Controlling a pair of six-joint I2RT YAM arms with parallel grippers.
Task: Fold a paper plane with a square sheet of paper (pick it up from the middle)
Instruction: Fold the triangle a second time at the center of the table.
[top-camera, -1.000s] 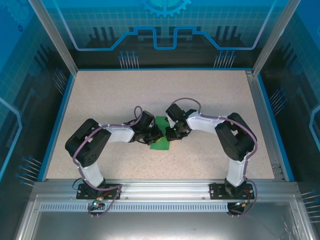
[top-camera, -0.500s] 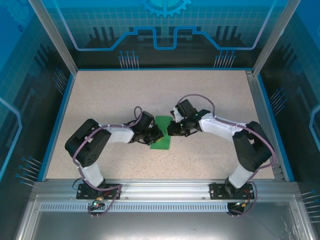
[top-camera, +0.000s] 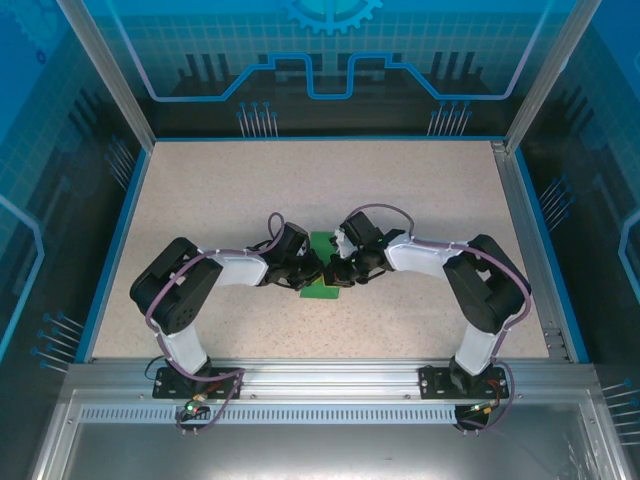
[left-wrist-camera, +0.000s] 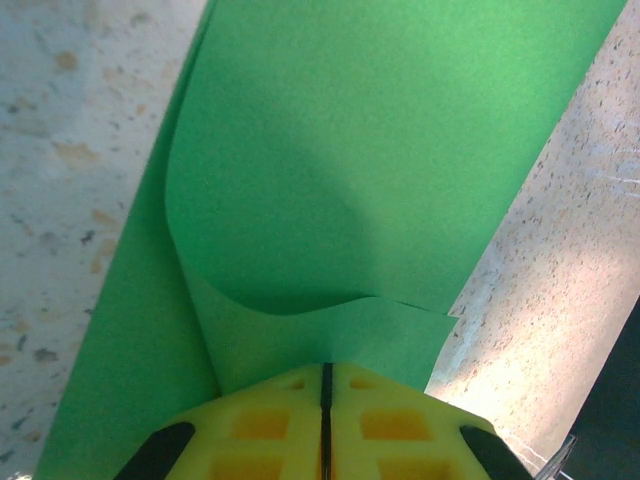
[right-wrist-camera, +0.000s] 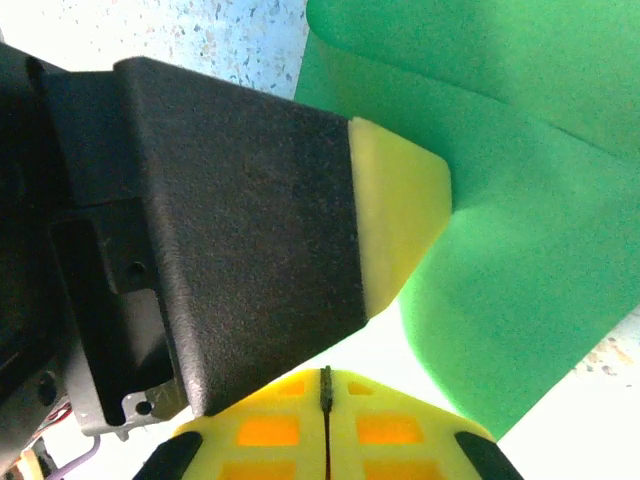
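While both arms reach inward to the middle of the table (top-camera: 300, 180), the sheet of paper (top-camera: 320, 291) lies between them, folded to a narrow green strip running near to far; one short end shows beyond the grippers and the other on the near side.

Left gripper (top-camera: 314, 272): clenched; in its wrist view the yellow pads meet along a thin seam and the paper's near flap runs into that seam, so the sheet is pinched; an upper layer curls up with a rounded free edge; the long right-hand edge is straight and crisp against the speckled surface.

Right gripper (top-camera: 343, 272): clenched on nothing; in its wrist view the pads are pressed together, a corner of the green sheet is just beside them, apart from the seam; the left gripper's yellow fingertip (right-wrist-camera: 395, 220) presses against the paper where it bends.

The grippers are nearly touching over the strip.

Open room: bare table far side, left and right of the arms; blue rim (top-camera: 117, 250) and translucent walls (top-camera: 330, 60) bound it, well apart from the paper.
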